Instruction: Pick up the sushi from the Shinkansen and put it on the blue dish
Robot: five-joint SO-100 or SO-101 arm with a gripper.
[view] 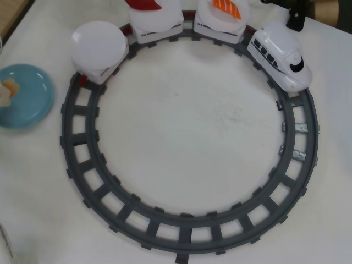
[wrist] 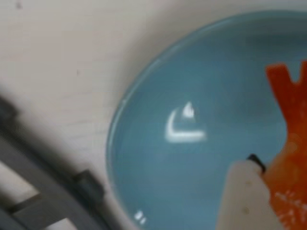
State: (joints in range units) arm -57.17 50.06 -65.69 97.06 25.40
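At the overhead view's left edge, your sushi [view: 7,91] lies on the blue dish [view: 30,99]. The Shinkansen [view: 279,55] sits upper right on the track [view: 181,228]. Wrist view's gripper [wrist: 249,191] touches the sushi; jaw state unclear.

White surface [view: 181,137] fills nearly the whole overhead view, matte, with faint grey scuffs near the middle and soft, even lighting with no hard shadows. A strip of light wood [view: 10,12] shows at the top left corner and a tan patch [view: 333,8] at the top right. Wrist view shows the same white surface [wrist: 62,52], blurred.
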